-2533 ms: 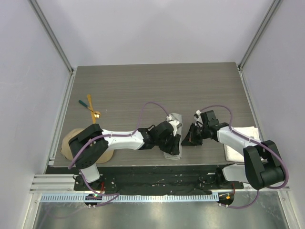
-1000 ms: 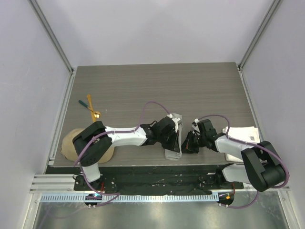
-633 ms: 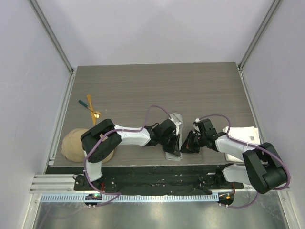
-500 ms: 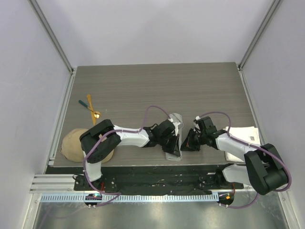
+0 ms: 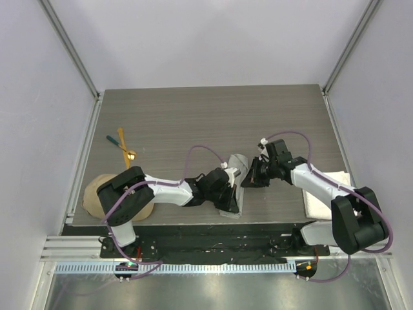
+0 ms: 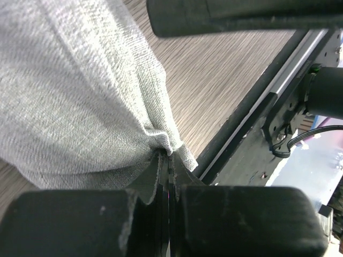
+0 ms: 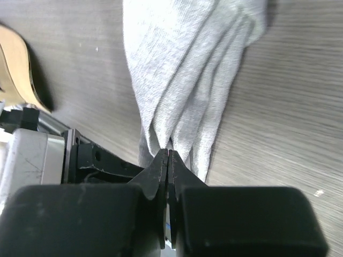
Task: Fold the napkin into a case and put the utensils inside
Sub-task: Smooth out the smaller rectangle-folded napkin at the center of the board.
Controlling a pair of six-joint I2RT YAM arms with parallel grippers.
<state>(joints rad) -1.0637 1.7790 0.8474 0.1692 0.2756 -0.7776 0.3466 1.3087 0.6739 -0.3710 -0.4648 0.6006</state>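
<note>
The light grey napkin lies folded into a narrow strip near the table's front edge, running from back to front. My left gripper sits over its near half. In the left wrist view that gripper is shut, with a gathered corner of the napkin pinched at its tip. My right gripper is held above the table beside the strip's right edge. It is shut too, and its tip is empty. The utensils lie crossed at the far left, away from both arms.
A tan cap sits at the front left corner, partly under the left arm. A thick white towel lies at the front right under the right arm. The table's front edge and black rail run close beside the napkin.
The right gripper has moved away from the front edge, up along the napkin's right side. The left gripper has shifted slightly back towards its base. The utensils have not moved.
</note>
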